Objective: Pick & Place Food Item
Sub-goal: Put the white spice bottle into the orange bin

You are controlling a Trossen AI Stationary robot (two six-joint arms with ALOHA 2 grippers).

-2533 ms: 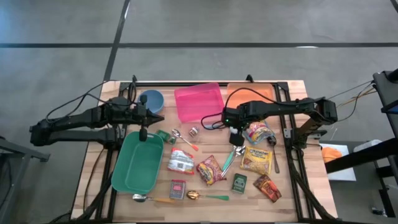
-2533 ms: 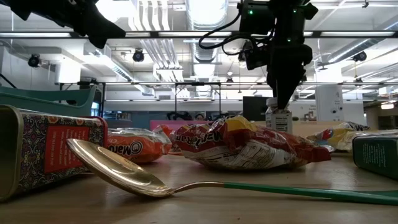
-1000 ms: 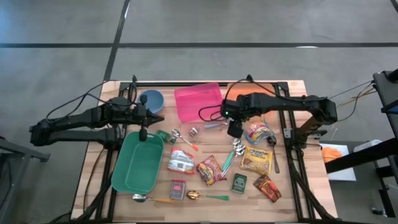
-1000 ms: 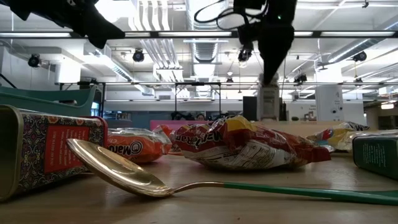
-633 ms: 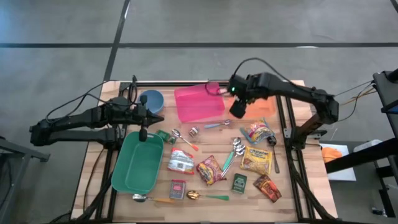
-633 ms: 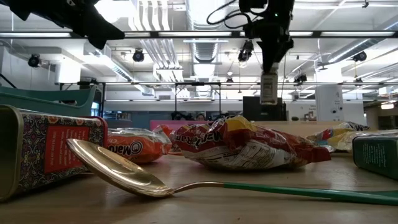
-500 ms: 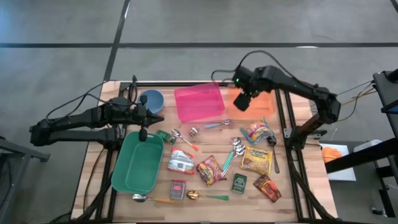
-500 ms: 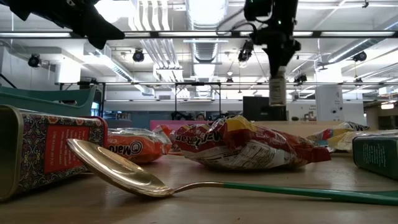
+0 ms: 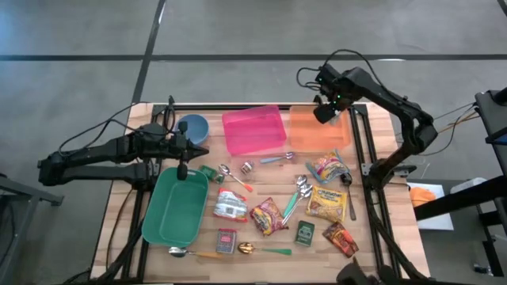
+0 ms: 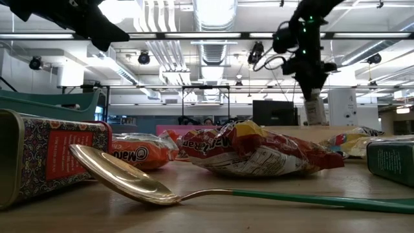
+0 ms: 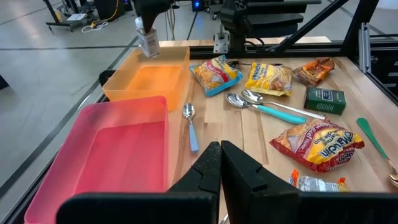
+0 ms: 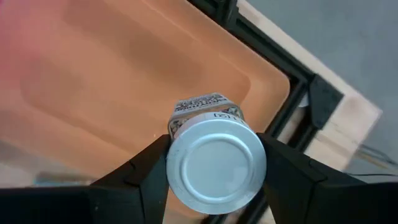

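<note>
I've got the right hand [image 12: 214, 171] pinching the small silver-lidded labelled jar [image 12: 214, 158] by its sides above the orange plastic bin's [image 9: 305, 136] far right corner; rigid, prob light, slick lid, so grip stays on body; left hand [image 11: 219, 163] pressed together near desk's left edge.

Bright overhead striplights, blurred foreground spoon [image 10: 129, 178]

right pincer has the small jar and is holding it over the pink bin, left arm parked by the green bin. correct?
Not quite. The right pincer does hold the small jar, but it hangs over the orange bin, not the pink bin; the right wrist view shows orange plastic right beneath the jar, and the high view agrees. The left pincer is indeed parked, shut, by the green bin.
</note>
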